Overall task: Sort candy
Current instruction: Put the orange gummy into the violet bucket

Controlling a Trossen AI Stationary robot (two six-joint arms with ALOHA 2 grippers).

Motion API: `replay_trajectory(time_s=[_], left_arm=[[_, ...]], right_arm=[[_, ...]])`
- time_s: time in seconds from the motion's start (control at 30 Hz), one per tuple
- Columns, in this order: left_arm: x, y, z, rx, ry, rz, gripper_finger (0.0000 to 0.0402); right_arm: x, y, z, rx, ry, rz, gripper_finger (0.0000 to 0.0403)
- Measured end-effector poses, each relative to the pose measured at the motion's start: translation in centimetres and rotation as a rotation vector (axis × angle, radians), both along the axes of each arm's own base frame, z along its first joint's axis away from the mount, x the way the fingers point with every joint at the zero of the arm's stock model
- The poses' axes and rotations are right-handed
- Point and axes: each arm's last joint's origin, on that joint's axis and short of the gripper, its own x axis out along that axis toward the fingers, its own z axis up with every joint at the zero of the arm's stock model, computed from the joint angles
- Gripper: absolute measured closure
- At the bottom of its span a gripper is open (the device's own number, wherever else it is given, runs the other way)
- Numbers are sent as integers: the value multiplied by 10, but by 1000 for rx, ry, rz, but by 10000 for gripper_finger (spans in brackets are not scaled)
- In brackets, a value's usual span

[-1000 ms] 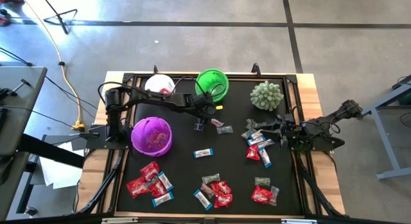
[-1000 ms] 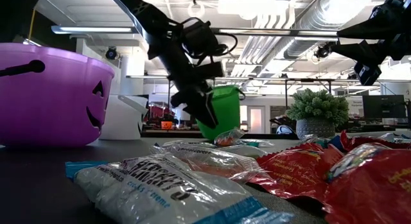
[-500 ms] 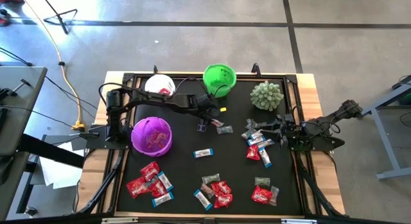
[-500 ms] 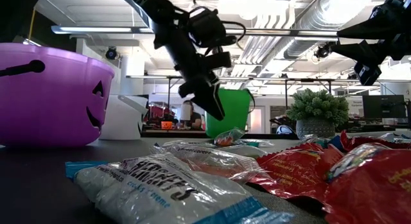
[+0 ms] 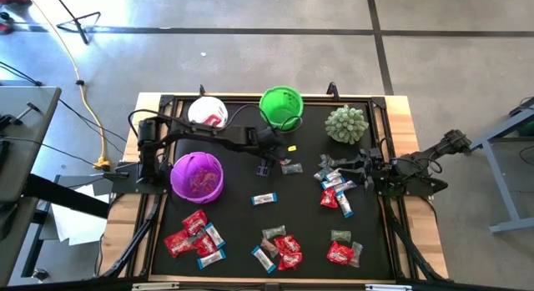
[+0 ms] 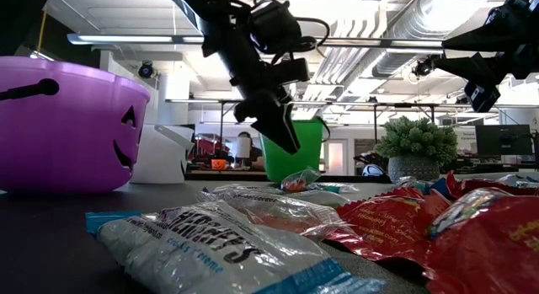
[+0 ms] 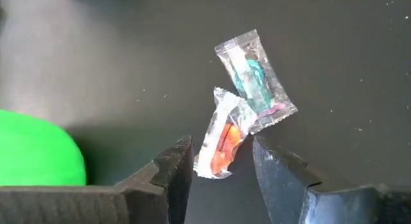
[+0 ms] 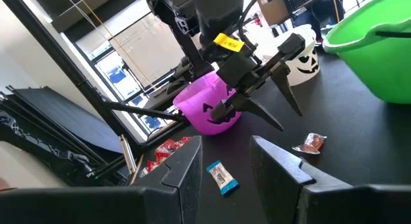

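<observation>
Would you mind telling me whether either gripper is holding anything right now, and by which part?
Nothing is held. The left gripper hangs open above two clear-wrapped candies; the right gripper is open and empty at the table's right side.

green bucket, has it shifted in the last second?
Yes. In the high view the green bucket went toward the table's far edge and rightward, then settled partway back. The white bucket stayed put.

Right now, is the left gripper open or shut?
Open: the left gripper shows a clear gap between its fingers, above a clear-wrapped candy, holding nothing.
</observation>
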Motion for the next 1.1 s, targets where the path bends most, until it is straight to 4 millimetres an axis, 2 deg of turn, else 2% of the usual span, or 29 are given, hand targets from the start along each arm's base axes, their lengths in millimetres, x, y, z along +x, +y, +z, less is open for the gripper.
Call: replay_trajectory(time_s=[0.6,0.87,1.1], left_arm=[[7,-16,3,41,-50,-93,252],[16,-21,-23,36,-28,-110,252],[18,-17,-24,56,-48,-89,252]], right_arm=[[0,0,0,0,0,0,276],[0,0,0,-1,1,0,276],[0,0,0,0,1,0,276]])
